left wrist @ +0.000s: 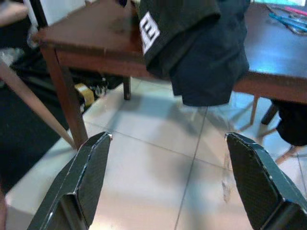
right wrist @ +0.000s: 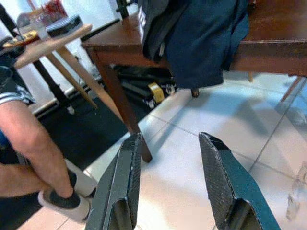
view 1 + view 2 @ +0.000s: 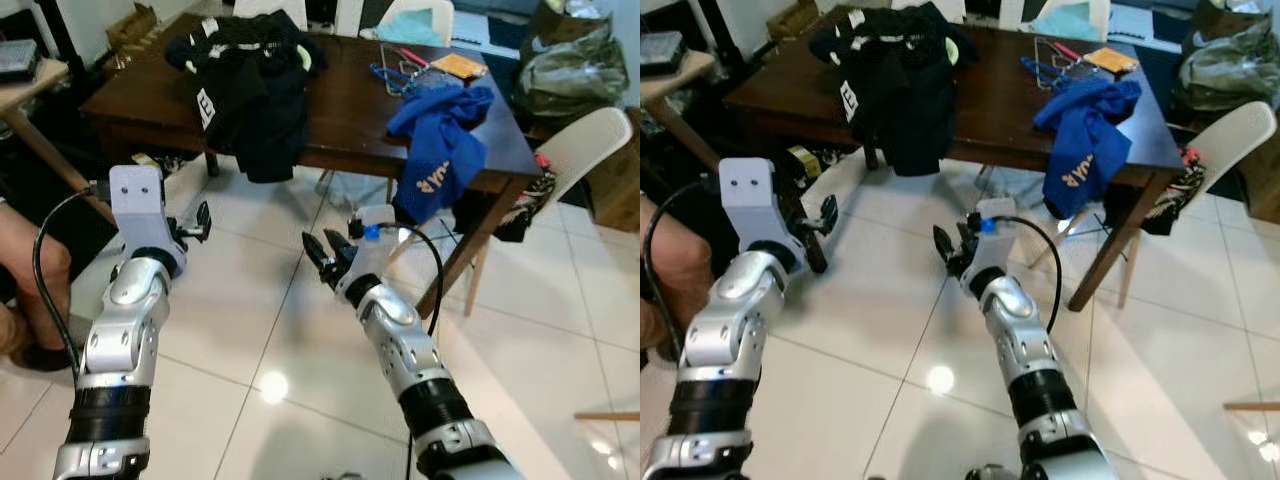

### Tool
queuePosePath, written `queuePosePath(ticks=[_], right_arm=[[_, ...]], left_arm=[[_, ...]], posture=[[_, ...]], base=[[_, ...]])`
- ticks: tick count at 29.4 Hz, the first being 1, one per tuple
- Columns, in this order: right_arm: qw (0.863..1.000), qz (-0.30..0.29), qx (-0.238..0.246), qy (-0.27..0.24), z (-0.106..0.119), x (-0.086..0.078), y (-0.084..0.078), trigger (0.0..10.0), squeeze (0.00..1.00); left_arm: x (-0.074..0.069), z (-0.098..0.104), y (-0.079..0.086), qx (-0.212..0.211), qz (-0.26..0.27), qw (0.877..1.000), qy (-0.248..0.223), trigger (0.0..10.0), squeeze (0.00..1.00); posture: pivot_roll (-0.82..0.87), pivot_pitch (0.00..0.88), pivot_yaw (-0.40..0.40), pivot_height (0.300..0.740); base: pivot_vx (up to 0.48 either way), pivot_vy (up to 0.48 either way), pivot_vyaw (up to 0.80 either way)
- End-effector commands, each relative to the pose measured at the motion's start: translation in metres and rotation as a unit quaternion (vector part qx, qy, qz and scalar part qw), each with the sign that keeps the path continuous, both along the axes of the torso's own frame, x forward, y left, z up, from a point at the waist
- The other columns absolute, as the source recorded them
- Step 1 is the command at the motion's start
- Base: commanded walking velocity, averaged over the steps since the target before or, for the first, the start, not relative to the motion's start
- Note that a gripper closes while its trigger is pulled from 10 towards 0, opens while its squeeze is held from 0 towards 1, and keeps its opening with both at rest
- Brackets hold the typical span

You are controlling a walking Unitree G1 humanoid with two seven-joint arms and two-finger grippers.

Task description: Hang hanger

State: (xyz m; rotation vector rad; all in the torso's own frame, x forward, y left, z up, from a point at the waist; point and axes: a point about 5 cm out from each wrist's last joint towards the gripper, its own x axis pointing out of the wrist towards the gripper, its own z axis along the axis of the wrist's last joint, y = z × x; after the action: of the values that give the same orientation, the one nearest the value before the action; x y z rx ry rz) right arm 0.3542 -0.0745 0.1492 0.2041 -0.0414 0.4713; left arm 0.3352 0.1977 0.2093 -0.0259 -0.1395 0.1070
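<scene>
In the left eye view, blue wire hangers [image 3: 395, 75] are lying on the dark brown wooden tabletop [image 3: 345, 105], well apart from both claws. Left wrist view: left claw [image 1: 180, 184] is gaping wide over white floor tiles [image 1: 158, 158]. Right wrist view: right claw [image 2: 168, 182] is hanging parted, empty.

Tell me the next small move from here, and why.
Probably step closer to the table. The hangers lie on its far side beside the blue shirt, while both the left gripper and right gripper hang open and empty over the floor tiles, short of the table edge.
</scene>
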Motion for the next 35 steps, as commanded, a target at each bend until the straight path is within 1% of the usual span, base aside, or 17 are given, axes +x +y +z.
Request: queuePosePath(ticks=[1, 5, 9, 13, 14, 16, 17, 18, 19, 22, 23, 30, 31, 33, 34, 35], right_arm=[[1.0, -0.004, -0.003, 0.014, -0.005, 0.0, -0.004, 10.0, 0.0], [1.0, -0.006, -0.001, 0.018, -0.006, 0.0, -0.004, 10.0, 0.0], [1.0, -0.01, 0.0, 0.026, -0.007, 0.0, -0.006, 10.0, 0.0], [1.0, -0.01, 0.001, 0.028, -0.007, 0.0, -0.006, 10.0, 0.0], [0.999, -0.01, 0.002, 0.031, -0.008, 0.0, -0.005, 10.0, 0.0], [0.999, -0.01, 0.002, 0.031, -0.008, 0.0, -0.005, 10.0, 0.0], [0.999, -0.009, 0.002, 0.034, -0.009, 0.0, -0.005, 10.0, 0.0], [0.999, -0.009, 0.002, 0.034, -0.009, 0.0, -0.005, 10.0, 0.0], [0.999, -0.008, 0.004, 0.038, -0.01, 0.0, -0.005, 10.0, 0.0], [0.999, -0.008, 0.004, 0.04, -0.01, 0.0, -0.005, 10.0, 0.0], [0.999, -0.012, -0.006, 0.037, -0.011, 0.0, -0.005, 10.0, 0.0], [0.999, -0.017, -0.01, 0.036, -0.011, 0.0, -0.006, 10.0, 0.0], [0.999, -0.031, -0.009, 0.027, -0.01, 0.001, -0.01, 10.0, 0.0], [0.999, -0.031, -0.009, 0.027, -0.01, 0.001, -0.01, 10.0, 0.0], [0.999, -0.047, -0.003, 0.018, -0.007, 0.002, -0.014, 10.0, 0.0], [0.999, -0.047, -0.003, 0.018, -0.007, 0.002, -0.014, 10.0, 0.0]], left_arm=[[0.0, 0.001, -0.003, -0.002, -0.009, 1.0, 0.001, 10.0, 0.0], [0.0, 0.001, -0.004, -0.002, -0.01, 1.0, 0.0, 10.0, 0.0], [0.001, 0.009, -0.005, 0.005, -0.014, 1.0, -0.011, 10.0, 0.0], [0.001, 0.013, -0.004, 0.007, -0.016, 1.0, -0.015, 10.0, 0.0], [0.002, 0.018, -0.001, 0.007, -0.015, 1.0, -0.021, 10.0, 0.0], [0.002, 0.018, -0.001, 0.007, -0.015, 1.0, -0.021, 10.0, 0.0], [0.003, 0.024, 0.002, 0.005, -0.013, 0.999, -0.029, 10.0, 0.0], [0.003, 0.024, 0.002, 0.005, -0.013, 0.999, -0.029, 10.0, 0.0], [0.003, 0.029, 0.004, 0.006, -0.012, 0.999, -0.035, 10.0, 0.0], [0.003, 0.032, 0.005, 0.007, -0.012, 0.999, -0.04, 10.0, 0.0], [0.004, 0.035, 0.005, 0.009, -0.013, 0.999, -0.042, 10.0, 0.0], [0.004, 0.036, 0.006, 0.01, -0.015, 0.999, -0.044, 10.0, 0.0], [0.004, 0.037, 0.006, 0.013, -0.017, 0.999, -0.046, 10.0, 0.0], [0.004, 0.037, 0.006, 0.013, -0.017, 0.999, -0.046, 10.0, 0.0], [0.003, 0.037, 0.008, 0.016, -0.019, 0.999, -0.045, 10.0, 0.0], [0.003, 0.037, 0.008, 0.016, -0.019, 0.999, -0.045, 10.0, 0.0]], posture=[[0.05, 0.158, -0.072, 0.74], [0.05, 0.158, -0.072, 0.74], [0.04, 0.161, -0.073, 0.74], [0.04, 0.161, -0.073, 0.74], [0.04, 0.161, -0.073, 0.74], [0.04, 0.161, -0.073, 0.74], [0.04, 0.167, -0.077, 0.74], [0.04, 0.167, -0.077, 0.74], [0.05, 0.167, -0.078, 0.74], [0.05, 0.166, -0.077, 0.74], [0.05, 0.164, -0.075, 0.74], [0.05, 0.165, -0.076, 0.74], [0.05, 0.165, -0.076, 0.74], [0.05, 0.165, -0.076, 0.74], [0.05, 0.167, -0.072, 0.74], [0.05, 0.167, -0.072, 0.74]], base=[[0.439, 0.0, 0.0], [0.439, 0.0, 0.0], [0.44, 0.0, 0.0], [0.441, 0.0, 0.0], [0.435, 0.0, 0.0], [0.435, 0.0, 0.0], [0.435, 0.0, -0.53], [0.435, 0.0, -0.53], [0.439, 0.0, -0.8], [0.439, 0.0, -0.8], [0.439, 0.0, 0.0], [0.439, 0.0, 0.0], [0.439, 0.0, 0.0], [0.439, 0.0, 0.0], [0.439, 0.0, 0.0], [0.439, 0.0, 0.0]])
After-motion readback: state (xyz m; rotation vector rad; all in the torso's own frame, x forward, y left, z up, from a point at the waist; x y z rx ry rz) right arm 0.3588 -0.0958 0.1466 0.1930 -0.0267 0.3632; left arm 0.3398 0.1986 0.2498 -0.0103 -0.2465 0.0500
